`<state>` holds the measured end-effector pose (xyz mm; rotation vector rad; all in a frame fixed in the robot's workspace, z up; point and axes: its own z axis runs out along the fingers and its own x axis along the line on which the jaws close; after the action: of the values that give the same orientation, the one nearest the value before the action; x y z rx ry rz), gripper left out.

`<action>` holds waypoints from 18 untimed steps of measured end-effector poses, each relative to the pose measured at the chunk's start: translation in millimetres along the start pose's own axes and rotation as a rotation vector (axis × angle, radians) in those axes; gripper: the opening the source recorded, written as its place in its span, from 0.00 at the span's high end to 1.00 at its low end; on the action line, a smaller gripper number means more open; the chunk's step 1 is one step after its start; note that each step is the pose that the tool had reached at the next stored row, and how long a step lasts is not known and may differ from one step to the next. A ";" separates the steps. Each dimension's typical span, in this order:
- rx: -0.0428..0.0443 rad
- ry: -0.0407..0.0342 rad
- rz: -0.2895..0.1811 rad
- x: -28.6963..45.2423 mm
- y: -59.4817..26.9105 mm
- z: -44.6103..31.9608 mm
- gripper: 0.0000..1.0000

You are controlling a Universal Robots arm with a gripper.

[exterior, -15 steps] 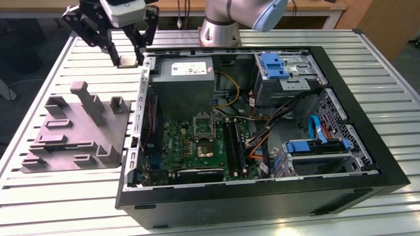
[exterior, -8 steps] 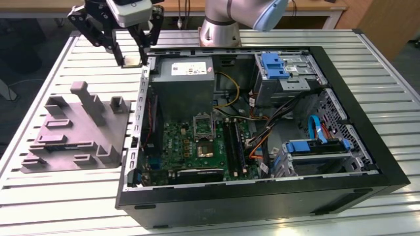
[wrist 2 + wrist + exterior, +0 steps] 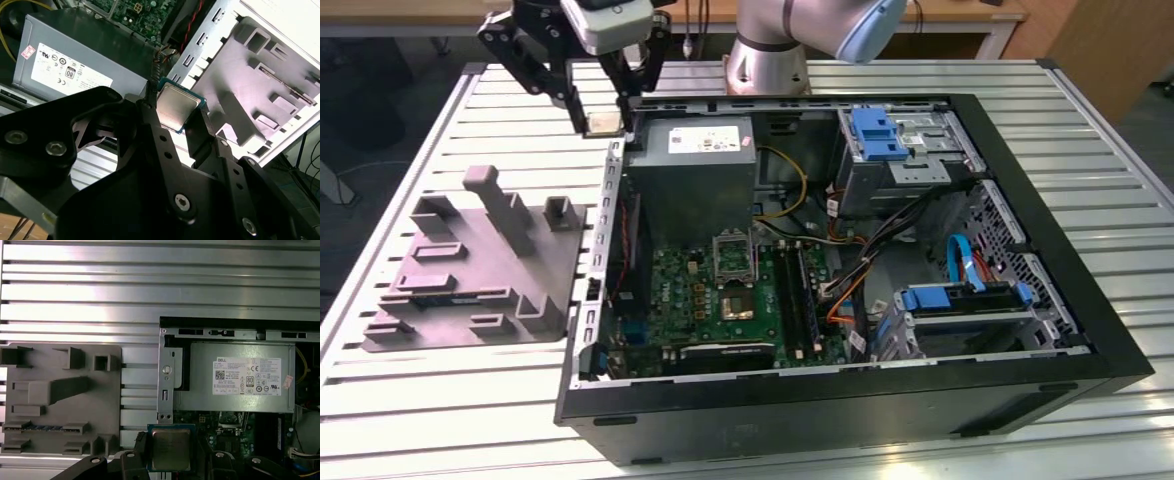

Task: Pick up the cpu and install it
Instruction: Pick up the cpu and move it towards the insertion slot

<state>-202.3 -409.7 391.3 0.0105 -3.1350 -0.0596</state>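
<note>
The cpu [image 3: 176, 107] is a small square chip with a pale silver top and a green rim, held between my black fingers [image 3: 150, 125]. In the first wrist view the cpu [image 3: 170, 448] hangs above the case's edge near the power supply. My gripper [image 3: 603, 125] is shut on the cpu [image 3: 603, 124] in the air over the far corner of the open case on the exterior view's left, above the slatted table. The dark metal-framed socket [image 3: 735, 282] lies on the green board inside the case, nearer the camera and to the exterior view's right of the gripper.
A grey plastic fixture [image 3: 474, 265] with upright pegs stands on the slatted table [image 3: 454, 400] at the exterior view's left of the case. Inside the black case [image 3: 854, 400] are a grey power supply [image 3: 694, 165], drive cages with blue clips [image 3: 881, 135] and loose cables [image 3: 907, 225].
</note>
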 end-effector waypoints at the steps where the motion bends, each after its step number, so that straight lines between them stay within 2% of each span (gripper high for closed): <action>1: 0.0000 0.0000 0.000 -1.4 0.0 0.0 0.53; 8: 0.0000 0.0000 0.000 -10.8 -0.1 -0.1 0.53; 18: 0.0000 0.0000 0.000 -20.4 -0.1 -0.1 0.53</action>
<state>-181.9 -409.8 391.3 0.0106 -3.1350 -0.0596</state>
